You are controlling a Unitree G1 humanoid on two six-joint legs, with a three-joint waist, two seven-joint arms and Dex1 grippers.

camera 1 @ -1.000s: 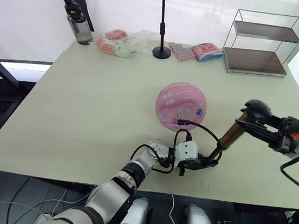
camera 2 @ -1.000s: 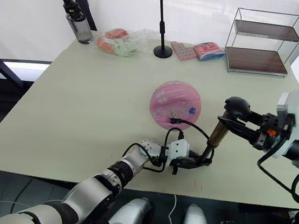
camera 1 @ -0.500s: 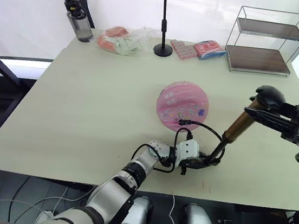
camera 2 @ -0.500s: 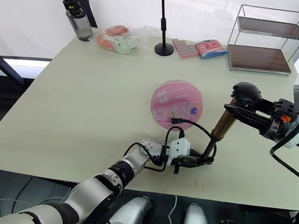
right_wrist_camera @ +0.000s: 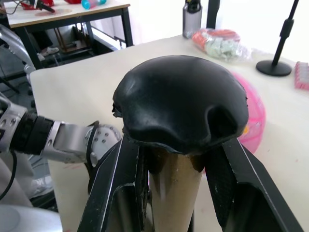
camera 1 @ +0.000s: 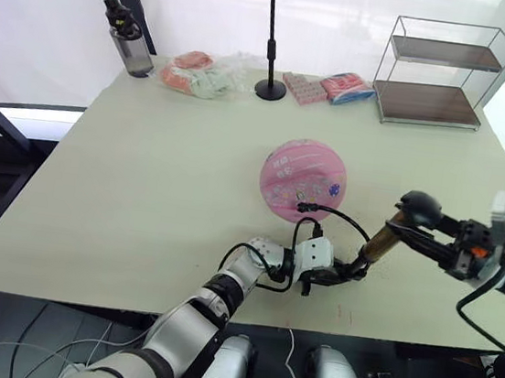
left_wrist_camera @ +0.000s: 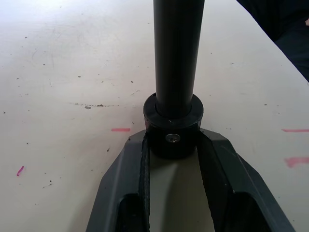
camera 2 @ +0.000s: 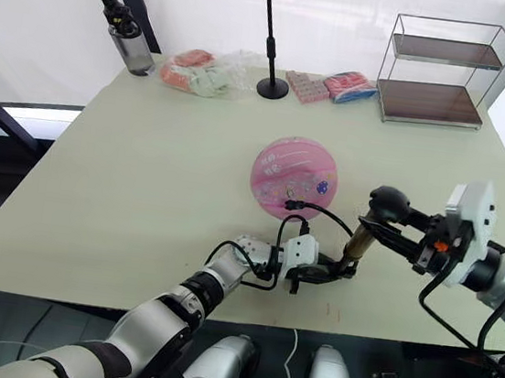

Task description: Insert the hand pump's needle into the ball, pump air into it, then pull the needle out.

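Note:
The pink ball rests mid-table. The hand pump leans over the table's front, its gold tube short under the black knob. Its black hose arcs to the ball's near side, where a small black fitting touches the rubber; the needle's pin is hidden there. My left gripper lies low on the table, shut on the pump's black base cap. My right gripper comes in from the right, shut on the pump just below the knob.
Along the far edge stand a water bottle, plastic bags of snacks, a black stand, pink packets and a wire shelf. The table's front edge lies close to the left gripper.
My right gripper first lifted the knob up and away, stretching the pump, then pushed it down toward the base. The left gripper and ball stayed put.

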